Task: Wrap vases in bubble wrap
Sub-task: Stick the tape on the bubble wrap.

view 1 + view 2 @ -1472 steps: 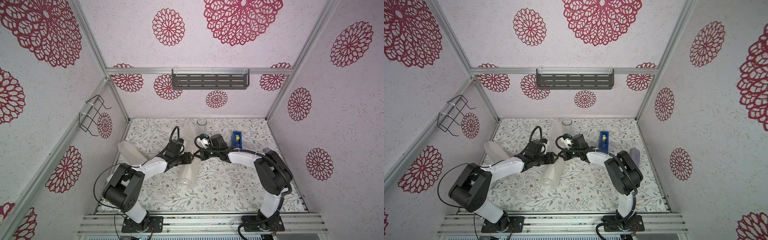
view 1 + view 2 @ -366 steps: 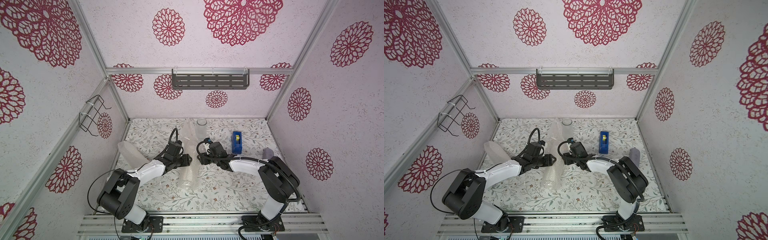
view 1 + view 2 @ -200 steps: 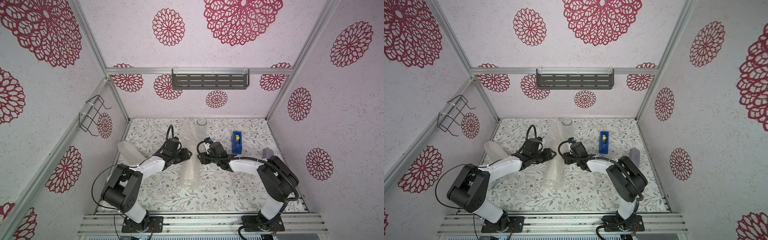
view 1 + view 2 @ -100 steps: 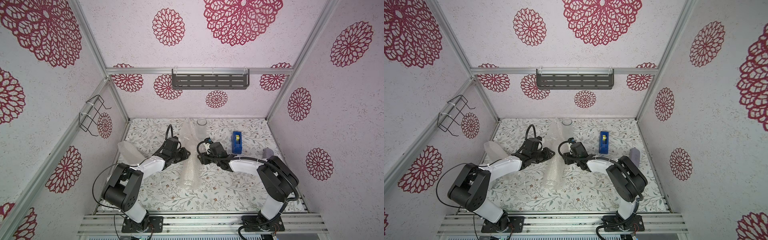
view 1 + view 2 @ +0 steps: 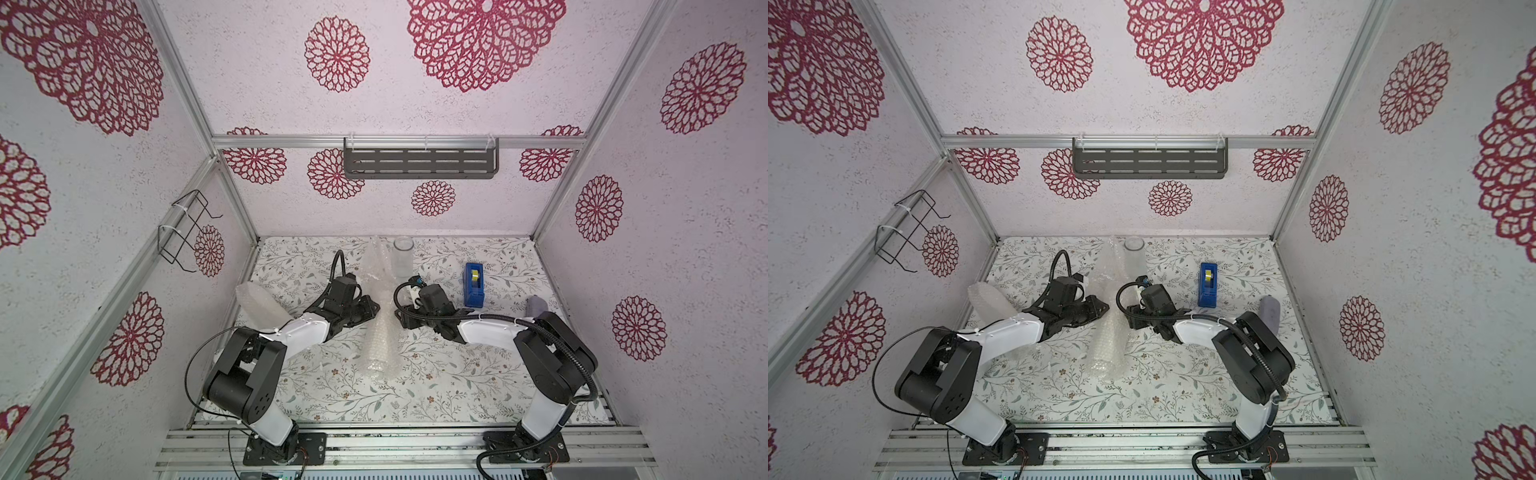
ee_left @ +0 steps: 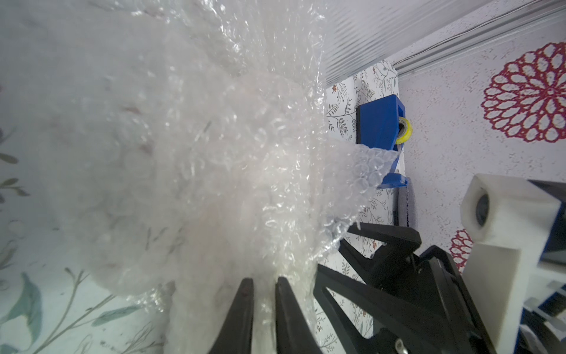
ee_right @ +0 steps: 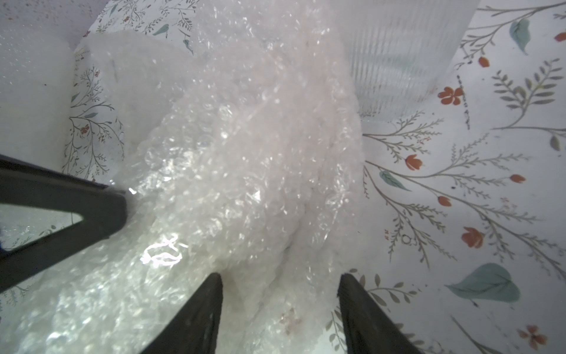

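Lying lower centre in both top views: bubble wrap on desk, between left gripper and right gripper. Left wrist: left gripper nearly closed, pinching bubble wrap. Right wrist: right gripper spread astride bubble wrap; contact unclear.

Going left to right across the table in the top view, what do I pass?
Wrapped vase → left tool → bubble wrap → right tool → blue tape dispenser → grey object.
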`<state>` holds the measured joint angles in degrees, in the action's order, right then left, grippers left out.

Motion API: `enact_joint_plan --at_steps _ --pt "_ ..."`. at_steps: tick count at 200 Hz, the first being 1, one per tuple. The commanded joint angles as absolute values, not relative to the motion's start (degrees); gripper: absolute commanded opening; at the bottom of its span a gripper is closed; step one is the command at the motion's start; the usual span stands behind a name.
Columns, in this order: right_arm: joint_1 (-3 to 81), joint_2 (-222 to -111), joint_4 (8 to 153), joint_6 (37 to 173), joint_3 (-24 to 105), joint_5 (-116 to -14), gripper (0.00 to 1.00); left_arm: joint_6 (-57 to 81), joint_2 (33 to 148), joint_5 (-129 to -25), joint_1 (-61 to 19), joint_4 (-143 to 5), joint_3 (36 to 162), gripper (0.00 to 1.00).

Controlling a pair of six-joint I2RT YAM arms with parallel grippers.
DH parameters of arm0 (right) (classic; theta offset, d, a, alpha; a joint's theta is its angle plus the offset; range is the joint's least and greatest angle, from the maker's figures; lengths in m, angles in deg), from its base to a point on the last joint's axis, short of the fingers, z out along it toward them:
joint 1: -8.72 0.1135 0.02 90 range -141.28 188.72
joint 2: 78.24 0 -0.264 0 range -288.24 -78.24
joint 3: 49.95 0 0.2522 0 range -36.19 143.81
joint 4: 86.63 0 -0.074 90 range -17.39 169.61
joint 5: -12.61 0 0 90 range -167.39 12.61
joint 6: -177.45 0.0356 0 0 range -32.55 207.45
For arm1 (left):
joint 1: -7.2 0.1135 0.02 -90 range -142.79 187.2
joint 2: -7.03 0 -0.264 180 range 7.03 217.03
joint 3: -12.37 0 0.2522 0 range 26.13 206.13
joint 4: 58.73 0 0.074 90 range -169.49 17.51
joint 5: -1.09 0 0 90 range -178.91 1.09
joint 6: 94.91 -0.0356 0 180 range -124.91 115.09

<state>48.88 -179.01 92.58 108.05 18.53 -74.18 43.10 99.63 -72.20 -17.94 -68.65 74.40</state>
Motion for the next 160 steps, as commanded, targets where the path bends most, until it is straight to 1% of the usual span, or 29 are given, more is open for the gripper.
enact_joint_plan --at_steps 1,9,22,48,62,122,145,160 --pt "49.06 -178.78 93.05 108.11 17.95 -74.11 0.63 43.25 97.58 -73.0 -17.43 -66.64 73.68 0.17" --pt "49.06 -178.74 93.04 108.15 18.04 -74.14 0.63 43.24 97.58 -72.82 -17.4 -66.66 73.72 0.19" --pt "49.06 -178.79 93.05 108.27 18.04 -74.09 0.63 43.18 97.64 -72.81 -17.28 -66.72 73.85 0.29" --pt "49.06 -178.76 92.97 108.32 18.04 -74.16 0.63 43.04 98.04 -72.96 -16.75 -66.89 73.68 0.32" --pt "49.06 -178.78 92.85 108.24 18.04 -74.14 0.63 43.25 98.28 -72.76 -16.38 -66.58 73.5 0.31" --pt "49.1 -178.3 92.54 108.28 17.87 -74.57 0.63 43.34 100.34 -72.63 -15.94 -66.41 74.2 0.21" --pt "49.06 -177.73 92.6 108.27 17.89 -74.54 0.63 43.24 101.15 -72.35 -15.95 -67.32 74.63 0.19" --pt "49.06 -177.17 93.16 108.23 17.54 -73.7 0.66 43.15 101.17 -72.49 -15.93 -68.17 74.97 0.19"
